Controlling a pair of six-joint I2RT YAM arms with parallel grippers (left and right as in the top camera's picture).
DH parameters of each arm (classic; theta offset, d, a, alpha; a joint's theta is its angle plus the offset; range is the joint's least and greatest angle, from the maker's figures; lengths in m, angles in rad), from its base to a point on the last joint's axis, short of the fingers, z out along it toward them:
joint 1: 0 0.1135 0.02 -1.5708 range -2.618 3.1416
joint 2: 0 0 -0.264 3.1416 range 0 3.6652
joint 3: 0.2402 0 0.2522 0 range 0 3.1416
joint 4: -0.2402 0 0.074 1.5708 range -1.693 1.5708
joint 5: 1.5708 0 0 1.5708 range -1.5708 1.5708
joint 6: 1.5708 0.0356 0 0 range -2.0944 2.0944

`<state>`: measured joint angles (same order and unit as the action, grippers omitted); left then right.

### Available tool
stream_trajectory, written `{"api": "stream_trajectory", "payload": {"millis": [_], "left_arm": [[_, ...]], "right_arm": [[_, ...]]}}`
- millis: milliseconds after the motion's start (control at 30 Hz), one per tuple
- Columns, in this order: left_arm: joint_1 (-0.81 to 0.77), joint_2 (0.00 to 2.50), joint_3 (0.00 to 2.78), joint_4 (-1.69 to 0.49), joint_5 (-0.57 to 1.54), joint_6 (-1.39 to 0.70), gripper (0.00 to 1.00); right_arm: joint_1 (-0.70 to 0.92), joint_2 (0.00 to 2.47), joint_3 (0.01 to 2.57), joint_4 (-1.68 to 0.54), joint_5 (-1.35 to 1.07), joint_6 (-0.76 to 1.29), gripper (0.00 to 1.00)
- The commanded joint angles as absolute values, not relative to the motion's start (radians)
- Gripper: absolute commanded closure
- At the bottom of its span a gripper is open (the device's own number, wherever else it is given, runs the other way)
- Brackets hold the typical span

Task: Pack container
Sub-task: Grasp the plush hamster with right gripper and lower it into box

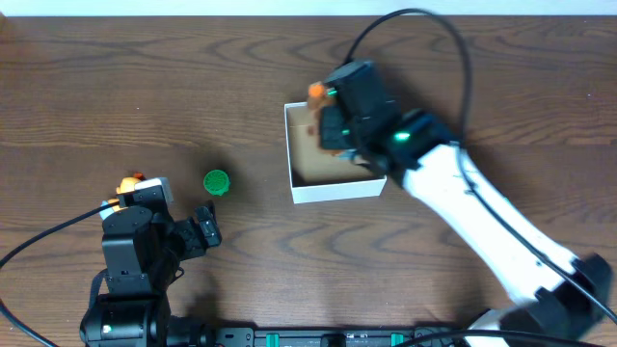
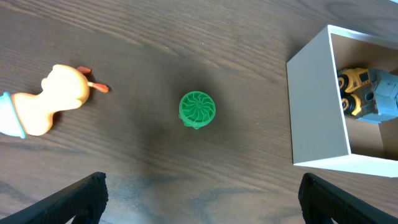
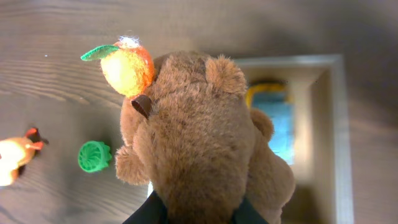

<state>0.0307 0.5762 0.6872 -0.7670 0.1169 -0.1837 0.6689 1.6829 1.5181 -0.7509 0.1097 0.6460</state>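
Observation:
The container (image 1: 337,187) is a square white box with a brown inside, right of the table's middle. My right gripper (image 1: 339,123) hangs over its left part, shut on a brown plush bear (image 3: 199,149) with an orange fruit (image 3: 127,67) on its head. The box also shows in the right wrist view (image 3: 336,124) and the left wrist view (image 2: 314,106), with a yellow and blue toy vehicle (image 2: 367,93) inside. A green round toy (image 1: 216,181) lies on the table left of the box. My left gripper (image 2: 199,199) is open and empty, near the table's front left.
An orange duck toy (image 2: 50,99) lies left of the green toy, seen in the overhead view (image 1: 130,181) beside the left arm. The right arm's black cable (image 1: 453,58) arcs over the back right of the table.

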Motion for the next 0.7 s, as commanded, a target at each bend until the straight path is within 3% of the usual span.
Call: {"api": "stream_trajectory", "payload": {"millis": [0, 167, 467, 567, 667], "left_arm": [[0.029, 0.575, 0.711, -0.77, 0.12, -0.186, 0.02], [0.029, 0.575, 0.711, -0.77, 0.12, -0.186, 0.02], [0.029, 0.575, 0.711, -0.775, 0.12, -0.186, 0.02], [0.029, 0.575, 0.711, -0.785, 0.12, -0.186, 0.02], [0.029, 0.575, 0.711, -0.789, 0.12, -0.186, 0.02]], "right_arm": [[0.696, 1.757, 1.515, -0.737, 0.195, 0.85, 0.91], [0.698, 1.863, 1.515, -0.726, 0.199, 0.999, 0.9], [0.697, 1.971, 1.515, -0.603, 0.172, 1.011, 0.75], [0.697, 1.981, 1.515, -0.601, 0.172, 1.001, 0.66], [0.697, 1.981, 1.515, -0.589, 0.173, 0.967, 0.39]]}}
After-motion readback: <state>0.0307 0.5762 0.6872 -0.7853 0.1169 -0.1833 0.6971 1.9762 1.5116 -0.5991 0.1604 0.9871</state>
